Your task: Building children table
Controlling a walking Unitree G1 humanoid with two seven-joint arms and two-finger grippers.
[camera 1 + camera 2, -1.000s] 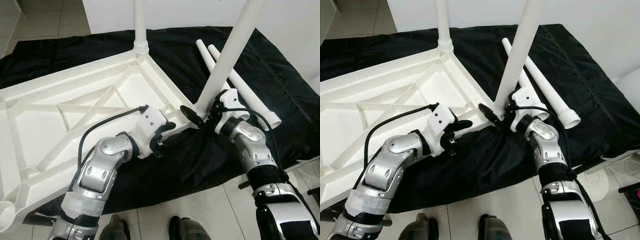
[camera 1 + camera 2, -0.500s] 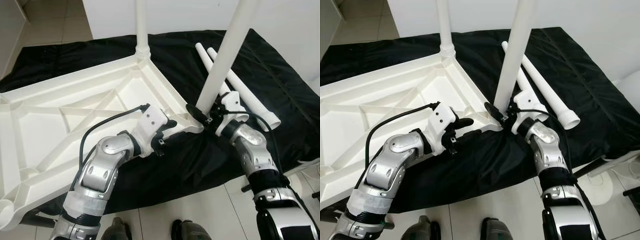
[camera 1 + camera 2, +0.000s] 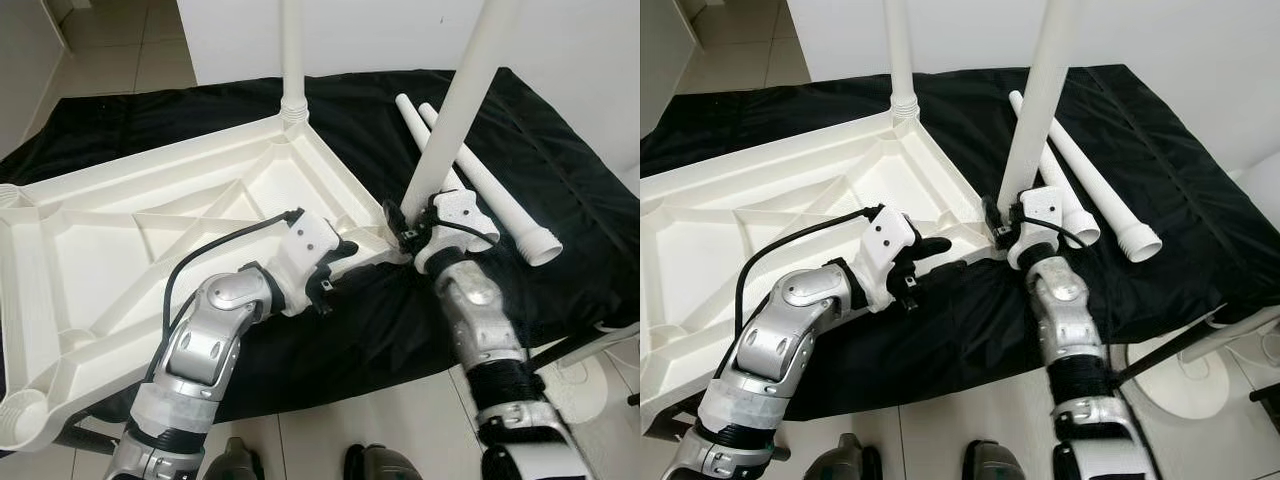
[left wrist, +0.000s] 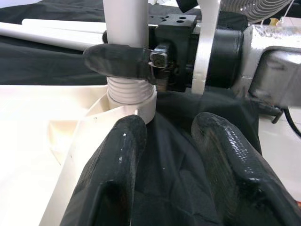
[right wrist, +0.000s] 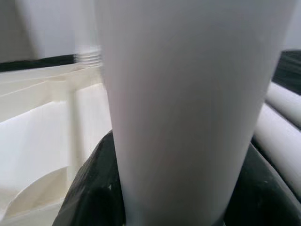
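Observation:
The white table top (image 3: 150,230) lies upside down on a black cloth (image 3: 560,170). One white leg (image 3: 292,50) stands in its far corner. A second leg (image 3: 455,100) rises, slightly tilted, from the near right corner, its threaded end (image 4: 130,92) in the socket. My right gripper (image 3: 408,222) is shut on this leg just above the thread, and the leg (image 5: 188,103) runs up between its fingers (image 5: 89,193). My left gripper (image 3: 338,265) is open at the top's rim beside that corner, with black cloth between its fingers (image 4: 113,174). Two loose legs (image 3: 485,185) lie on the cloth to the right.
The cloth hangs over the near edge down to a tiled floor (image 3: 400,430), where my feet (image 3: 985,462) stand. A white wall (image 3: 600,60) rises behind. A round white stand base (image 3: 1185,365) sits on the floor at the right.
My right forearm has swung leftward, turning the gripper about the leg's base while still shut on it. The left gripper has stayed at the rim. The camera has shifted a little.

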